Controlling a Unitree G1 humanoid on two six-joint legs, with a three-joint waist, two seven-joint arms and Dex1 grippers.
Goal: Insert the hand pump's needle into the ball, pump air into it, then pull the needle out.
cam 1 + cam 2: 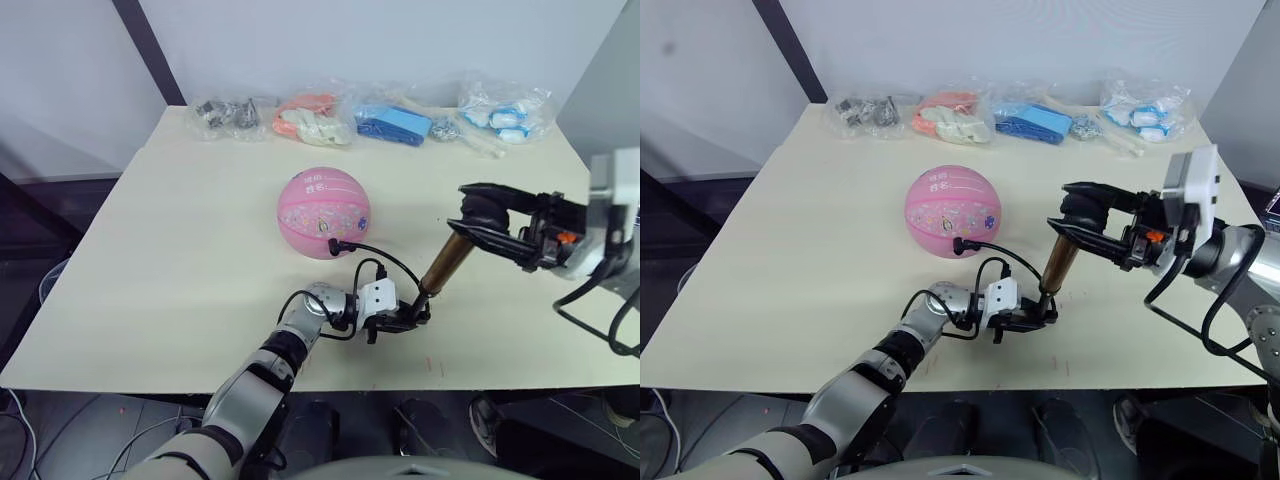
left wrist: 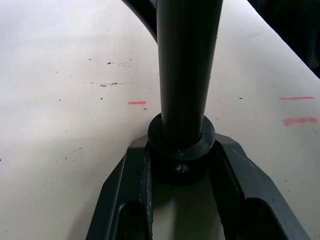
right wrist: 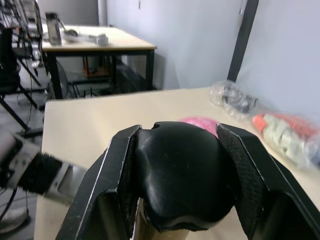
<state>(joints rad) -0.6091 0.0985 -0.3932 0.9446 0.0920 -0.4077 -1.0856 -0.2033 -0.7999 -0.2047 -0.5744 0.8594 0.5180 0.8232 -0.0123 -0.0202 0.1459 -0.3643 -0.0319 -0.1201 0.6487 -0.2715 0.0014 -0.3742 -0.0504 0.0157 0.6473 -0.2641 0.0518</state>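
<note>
The pink ball (image 1: 323, 212) rests round on the middle of the table. The thin black hose (image 1: 385, 258) runs from the ball's near side, where the needle is too small to make out, to the foot of the hand pump (image 1: 443, 263). The gold-bronze pump stands tilted just right of the ball. My left gripper (image 1: 412, 315) is shut on the pump's black base cap (image 2: 181, 150) against the tabletop. My right gripper (image 1: 478, 222) is shut on the black T-handle (image 3: 180, 175) at the pump's top.
Several clear bags lie along the table's far edge: dark metal parts (image 1: 228, 115), orange-and-white items (image 1: 312, 118), blue items (image 1: 393, 124) and blue-and-white items (image 1: 505, 112). Red marks (image 2: 137, 102) dot the tabletop near the pump's foot. A second table (image 3: 95, 42) stands beyond the left side.
</note>
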